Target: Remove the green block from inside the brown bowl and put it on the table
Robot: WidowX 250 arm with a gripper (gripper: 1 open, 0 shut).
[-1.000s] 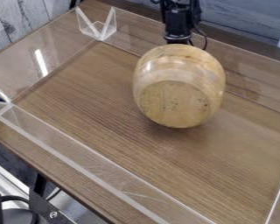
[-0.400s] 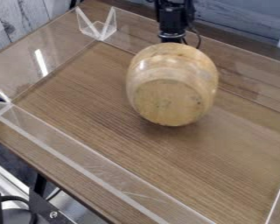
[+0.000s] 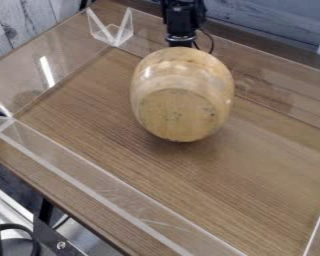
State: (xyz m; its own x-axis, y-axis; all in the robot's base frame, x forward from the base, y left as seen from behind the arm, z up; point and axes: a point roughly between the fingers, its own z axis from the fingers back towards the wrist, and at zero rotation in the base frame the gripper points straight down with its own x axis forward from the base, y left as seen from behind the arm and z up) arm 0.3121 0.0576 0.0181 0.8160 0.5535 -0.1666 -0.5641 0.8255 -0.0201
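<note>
Brown wood-grain tabletop [image 3: 256, 190] edged with low clear acrylic walls [image 3: 69, 175] fills the near field. Above it, the round light-tan wooden bowl [image 3: 183, 93] is held tipped with its flat circular base toward the camera and its mouth facing away. Behind it the black gripper [image 3: 182, 38] points down at the far rim, jaws closed narrow, apparently pinching that rim; the green block is hidden, so its place cannot be told.

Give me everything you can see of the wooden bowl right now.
The wooden bowl is light tan with visible grain, round-sided, with a small flat circular base. It is held tipped on its side above the table, base facing the camera, so its opening and inside are hidden. The end effector is at its far rim, apparently gripping it, though the contact itself is hidden. No green block is visible.
</note>
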